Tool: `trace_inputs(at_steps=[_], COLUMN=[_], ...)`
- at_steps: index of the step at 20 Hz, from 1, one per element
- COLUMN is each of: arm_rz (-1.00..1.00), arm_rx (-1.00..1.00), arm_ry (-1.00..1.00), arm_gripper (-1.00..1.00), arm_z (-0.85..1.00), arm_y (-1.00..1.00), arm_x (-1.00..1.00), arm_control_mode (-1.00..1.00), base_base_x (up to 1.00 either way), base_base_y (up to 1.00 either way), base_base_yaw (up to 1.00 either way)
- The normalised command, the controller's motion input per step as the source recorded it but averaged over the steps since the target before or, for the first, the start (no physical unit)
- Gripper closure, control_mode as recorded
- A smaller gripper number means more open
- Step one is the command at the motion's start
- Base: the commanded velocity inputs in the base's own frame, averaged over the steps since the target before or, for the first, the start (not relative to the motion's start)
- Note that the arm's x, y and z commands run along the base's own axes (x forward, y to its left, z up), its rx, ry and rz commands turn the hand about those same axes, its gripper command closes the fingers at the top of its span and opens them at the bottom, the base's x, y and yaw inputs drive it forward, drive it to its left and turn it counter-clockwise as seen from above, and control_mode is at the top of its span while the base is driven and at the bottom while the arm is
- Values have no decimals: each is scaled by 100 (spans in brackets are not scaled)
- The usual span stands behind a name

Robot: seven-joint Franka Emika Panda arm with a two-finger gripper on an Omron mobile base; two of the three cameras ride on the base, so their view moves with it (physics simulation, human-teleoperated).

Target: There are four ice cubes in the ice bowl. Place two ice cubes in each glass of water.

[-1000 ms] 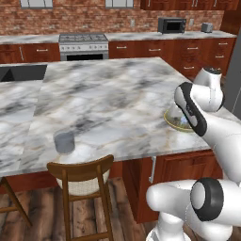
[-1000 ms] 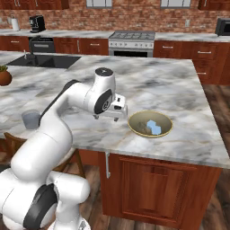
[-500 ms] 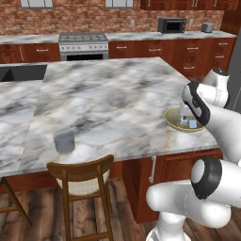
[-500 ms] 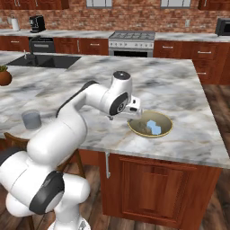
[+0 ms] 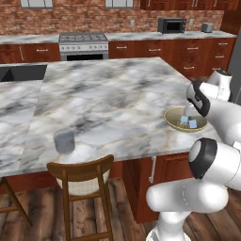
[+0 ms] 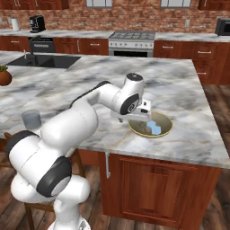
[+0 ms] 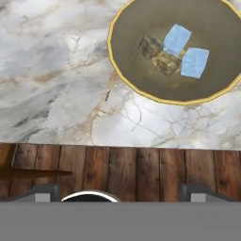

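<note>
The bowl [image 7: 141, 89] sits near the front right edge of the marble island [image 5: 108, 99], and the arm reaches toward its near rim. In the hand view four ice cubes [image 7: 177, 39] lie together in the bowl's middle: two look pale blue, two look brownish and see-through against the bowl floor, all touching or nearly touching. The right base view shows the blue cubes [image 6: 155, 128] clustered toward the bowl's right half. The gripper [image 7: 120, 192] is released, its two dark fingertips [image 7: 43, 193] standing wide apart at the bottom of the hand view with nothing between them; they hang above the island's front edge and the wood floor [image 7: 141, 172], short of the bowl. One glass [image 5: 64, 141] stands near the island's front left edge, well apart from the bowl, just behind a wooden stool [image 5: 82, 179]; the same glass [image 6: 31, 119] shows at the left of the right base view. No brand, label or writing can be read on the bowl, glass, stove [image 5: 83, 43] or microwave [image 5: 170, 25]; all are too small or plain.
</note>
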Motion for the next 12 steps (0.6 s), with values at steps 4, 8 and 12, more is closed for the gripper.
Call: trace_inputs(at_steps=[4,8,12], arm_rz=[-14,-13,-17], arm_rx=[0,0,0], arm_ry=[3,9,13], arm_gripper=[-100,-100,-100], arm_z=[-22,-17,-16], arm_y=[-7,-5,-11], arm_x=[20,26,26], arm_control_mode=[-100,-100,-100], base_base_x=[0,0,0], base_base_y=[0,0,0], base_base_yaw=[0,0,0])
